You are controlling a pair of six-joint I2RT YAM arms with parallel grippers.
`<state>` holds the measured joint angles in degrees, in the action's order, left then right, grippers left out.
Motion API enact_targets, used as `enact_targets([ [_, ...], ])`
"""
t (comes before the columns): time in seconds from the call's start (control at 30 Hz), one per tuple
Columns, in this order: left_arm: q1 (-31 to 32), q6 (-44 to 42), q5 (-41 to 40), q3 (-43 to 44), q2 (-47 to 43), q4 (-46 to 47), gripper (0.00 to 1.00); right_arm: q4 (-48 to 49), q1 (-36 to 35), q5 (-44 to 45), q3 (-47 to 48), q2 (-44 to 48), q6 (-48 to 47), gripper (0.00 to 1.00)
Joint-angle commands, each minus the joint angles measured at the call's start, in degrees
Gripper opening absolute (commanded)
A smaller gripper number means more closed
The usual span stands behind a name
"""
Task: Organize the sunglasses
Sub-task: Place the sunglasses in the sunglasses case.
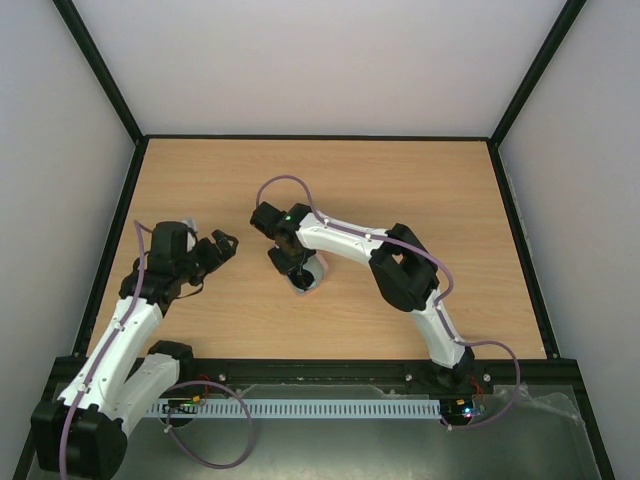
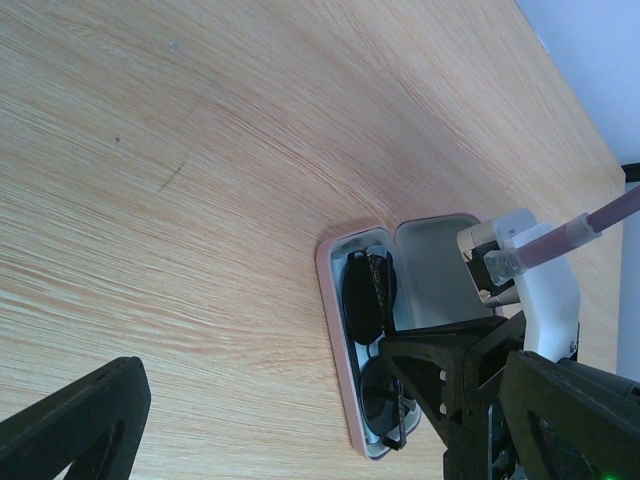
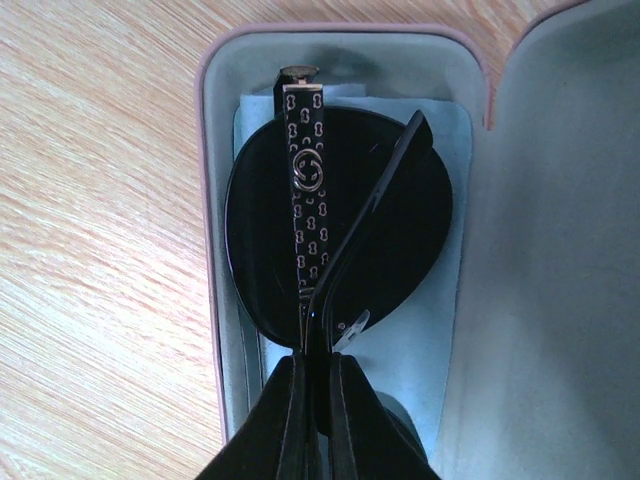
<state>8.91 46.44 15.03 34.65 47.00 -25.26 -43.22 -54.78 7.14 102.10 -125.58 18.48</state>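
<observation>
Sunglasses (image 3: 260, 230) lying folded inside open pink case (image 3: 330, 30), on top of blue cloth (image 3: 450, 160), case sitting mid-counter (image 1: 400, 190). Right pincer (image 3: 318, 365) reaching down into case, fingers pressing together on thin crossed arms of frame, at middle of pair. Long axis of sunglasses running along case: one lens showing ahead of pincer, other mostly hiding beneath it. Lid (image 3: 560, 250) lying open alongside. Left pincer (image 1: 215, 252) hanging wide apart, gripping nothing, well apart from case on its left. Right arm clearly being nearer one.

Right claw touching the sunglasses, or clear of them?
Touching. Right wrist view: the right claw is shut, its fingertips pinching the folded arms of the sunglasses, which lie in the open pink case.
</observation>
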Motion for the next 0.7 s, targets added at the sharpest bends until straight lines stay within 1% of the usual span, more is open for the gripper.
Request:
enact_targets([
  [0.0,-0.6,-0.8,0.8,-0.2,-0.8,-1.3,0.99,-0.8,-0.3,1.0,2.0,-1.4,0.3,0.01],
  [0.67,-0.6,-0.9,0.9,-0.2,-1.0,-1.4,0.99,-1.5,-0.4,1.5,1.9,-2.5,0.7,0.01],
])
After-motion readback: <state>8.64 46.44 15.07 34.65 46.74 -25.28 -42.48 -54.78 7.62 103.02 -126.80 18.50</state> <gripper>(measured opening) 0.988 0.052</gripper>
